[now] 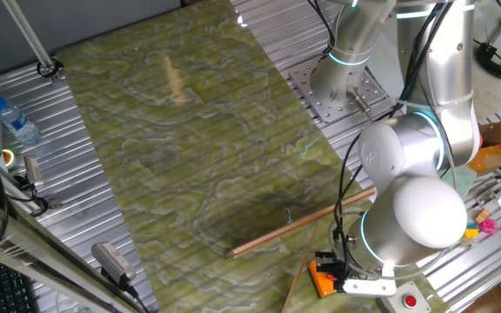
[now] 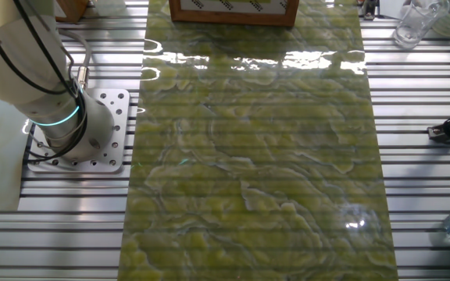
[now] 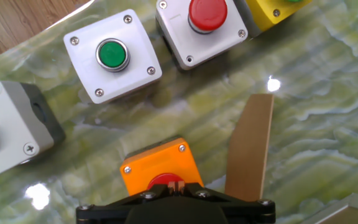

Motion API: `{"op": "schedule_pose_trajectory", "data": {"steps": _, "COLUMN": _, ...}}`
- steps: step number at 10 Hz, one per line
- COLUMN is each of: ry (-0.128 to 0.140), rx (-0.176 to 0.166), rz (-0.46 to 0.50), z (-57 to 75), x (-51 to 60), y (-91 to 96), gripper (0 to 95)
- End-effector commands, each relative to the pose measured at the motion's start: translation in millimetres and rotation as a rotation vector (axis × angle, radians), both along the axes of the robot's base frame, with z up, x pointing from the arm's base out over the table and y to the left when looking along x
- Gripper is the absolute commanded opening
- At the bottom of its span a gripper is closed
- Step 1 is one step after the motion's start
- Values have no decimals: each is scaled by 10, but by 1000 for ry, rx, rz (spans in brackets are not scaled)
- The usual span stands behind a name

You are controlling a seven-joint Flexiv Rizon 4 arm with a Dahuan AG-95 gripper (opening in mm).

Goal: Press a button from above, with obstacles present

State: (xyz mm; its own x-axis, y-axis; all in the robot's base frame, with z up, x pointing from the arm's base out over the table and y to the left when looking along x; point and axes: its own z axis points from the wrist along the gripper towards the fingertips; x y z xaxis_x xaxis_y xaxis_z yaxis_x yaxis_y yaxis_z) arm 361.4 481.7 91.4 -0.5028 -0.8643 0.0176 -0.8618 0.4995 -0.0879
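The button is an orange square box (image 3: pixel 159 165) with a red cap (image 3: pixel 160 182), at the bottom centre of the hand view. My gripper (image 3: pixel 176 185) is directly over the cap, its two fingertips pressed together, shut and holding nothing. I cannot tell whether they touch the cap. In one fixed view the orange box (image 1: pixel 322 281) sits under the hand (image 1: pixel 336 268) at the mat's near right corner. A wooden picture frame stands diagonally on the mat just behind the box. A stick (image 1: pixel 298 285) slants to the left of the box. One stick (image 3: pixel 251 146) shows close to the right of the box.
Other button boxes lie beyond the orange one: a white box with a green cap (image 3: pixel 112 55), a white-grey box with a red cap (image 3: pixel 207 14), a yellow box (image 3: pixel 278 7) and a grey box (image 3: pixel 8 127) at left. The arm's base (image 2: pixel 76 129) stands beside the mat.
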Motion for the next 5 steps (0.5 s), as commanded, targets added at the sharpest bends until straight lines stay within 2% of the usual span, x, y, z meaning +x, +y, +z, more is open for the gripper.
{"op": "schedule_pose_trajectory", "data": {"steps": 1, "ry": -1, "rx": -10, "rz": -5, "z": -537, "x": 27, "y": -17, "gripper": 0}}
{"op": "schedule_pose_trajectory", "data": {"steps": 3, "ry": -8, "rx": -12, "rz": -8, "z": -609, "x": 35, "y": -1, "gripper": 0}}
{"op": "schedule_pose_trajectory", "data": {"steps": 5, "ry": -8, "rx": -11, "rz": -6, "z": -594, "x": 54, "y": 18, "gripper": 0}}
